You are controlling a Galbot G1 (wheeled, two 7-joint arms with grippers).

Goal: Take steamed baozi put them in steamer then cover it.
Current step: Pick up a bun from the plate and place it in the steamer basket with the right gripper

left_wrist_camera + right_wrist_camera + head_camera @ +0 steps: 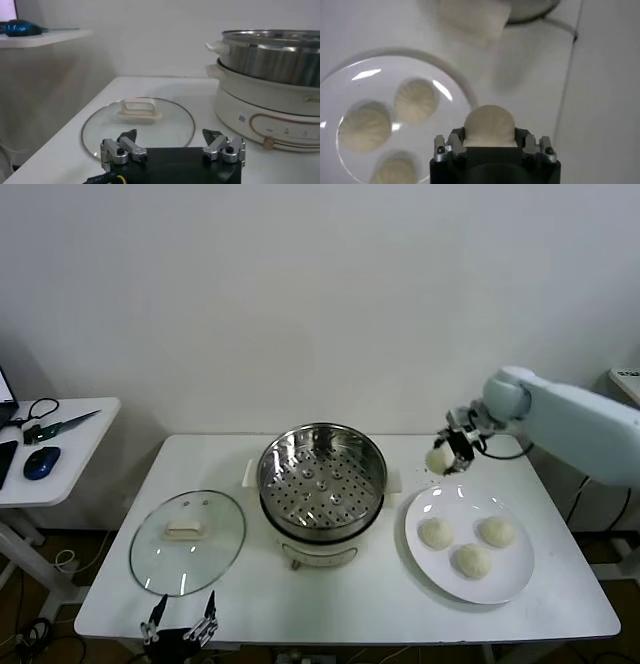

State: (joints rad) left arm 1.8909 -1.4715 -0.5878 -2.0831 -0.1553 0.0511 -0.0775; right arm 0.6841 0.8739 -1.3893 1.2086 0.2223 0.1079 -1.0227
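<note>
Right gripper (447,454) fingers pinching a baozi (439,457) above plate (425,559), steamer (322,474) uncovered, left gripper (180,622) fingers spread by cover (187,541)

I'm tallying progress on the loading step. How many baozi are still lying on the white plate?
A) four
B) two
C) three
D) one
C: three baozi lie on the white plate, the fourth baozi is held in the right hand above the table, and the steamer tray is empty.

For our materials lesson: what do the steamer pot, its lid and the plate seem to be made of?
Steamer pot: shiny metal, likely stainless steel, mirror reflections; base looks like white plastic.
Lid: clear glass, table visible through it, metal rim.
Plate: glossy white, probably ceramic, bright glare spots.
</note>
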